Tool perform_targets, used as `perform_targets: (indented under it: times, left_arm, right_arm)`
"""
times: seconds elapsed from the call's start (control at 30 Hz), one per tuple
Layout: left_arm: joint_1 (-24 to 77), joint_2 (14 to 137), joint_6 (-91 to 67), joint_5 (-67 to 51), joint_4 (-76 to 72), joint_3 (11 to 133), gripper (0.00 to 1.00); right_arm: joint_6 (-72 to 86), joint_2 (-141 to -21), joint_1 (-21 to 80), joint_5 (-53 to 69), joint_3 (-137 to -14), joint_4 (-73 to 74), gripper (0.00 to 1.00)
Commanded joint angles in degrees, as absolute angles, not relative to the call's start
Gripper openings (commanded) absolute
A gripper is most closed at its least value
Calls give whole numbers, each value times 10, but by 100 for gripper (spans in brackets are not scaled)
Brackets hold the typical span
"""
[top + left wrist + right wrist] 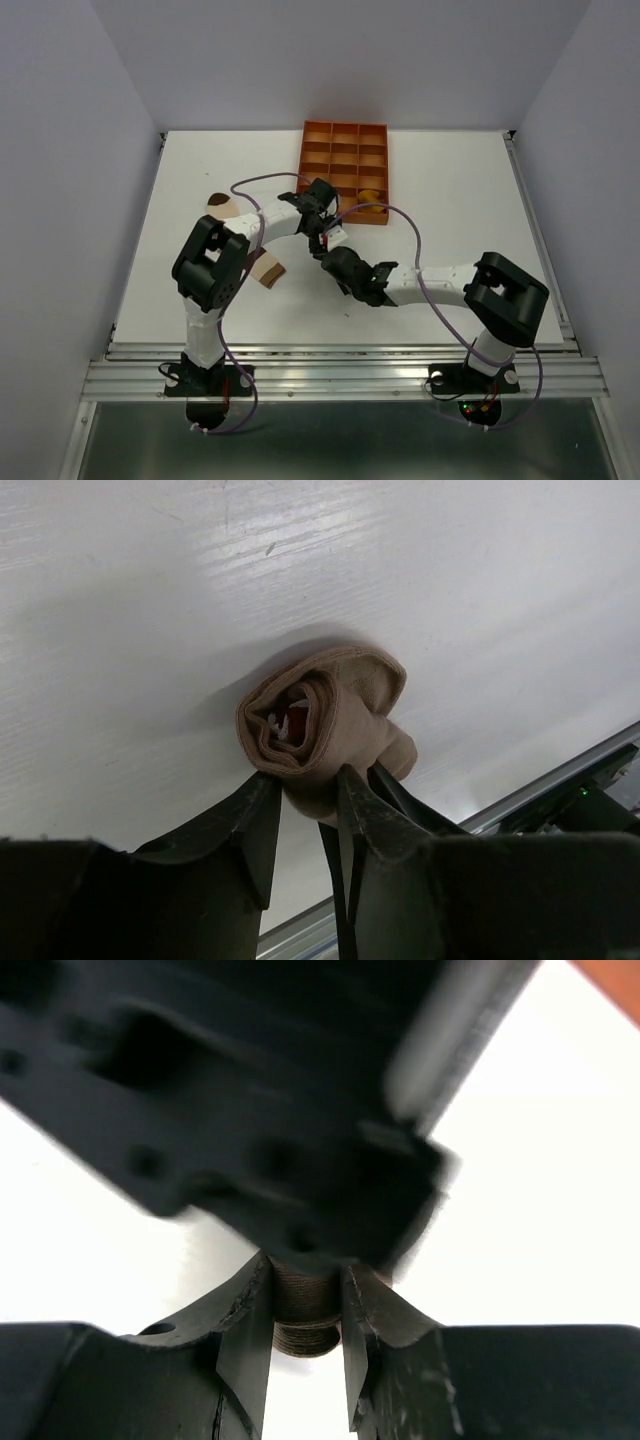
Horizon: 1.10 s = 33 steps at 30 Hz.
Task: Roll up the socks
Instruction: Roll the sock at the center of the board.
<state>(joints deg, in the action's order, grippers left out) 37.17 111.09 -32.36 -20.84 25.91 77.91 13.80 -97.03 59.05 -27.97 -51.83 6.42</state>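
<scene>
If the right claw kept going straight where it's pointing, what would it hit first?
The taupe sock pinched in the right gripper. Just beyond it, probably the left gripper, whose blurred black body fills the view ahead. Depth is unclear.

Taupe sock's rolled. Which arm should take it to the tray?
Left, likely. The left gripper clamps the rolled taupe sock, and it sits nearer the orange tray. The right gripper pinches only a ribbed edge, so it should release.
</scene>
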Motion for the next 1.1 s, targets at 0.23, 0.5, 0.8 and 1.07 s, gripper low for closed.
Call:
perform_targets:
  times: [0.23,0.5,0.8,1.07]
  left_arm:
    - [341,1043,-301,-221,251,765,43]
    - [330,1017,-288,-275,225,760,46]
    - [318,943,-289,-200,222,720,46]
    - [319,896,-295,-193,172,650,47]
  right_arm:
    - [204,-918,544,-106,-486,72,1]
    - [231,-914,502,-54,-475,59,1]
    - [272,-914,427,55,-474,49,1]
    - [308,-937,358,159,-464,41,1]
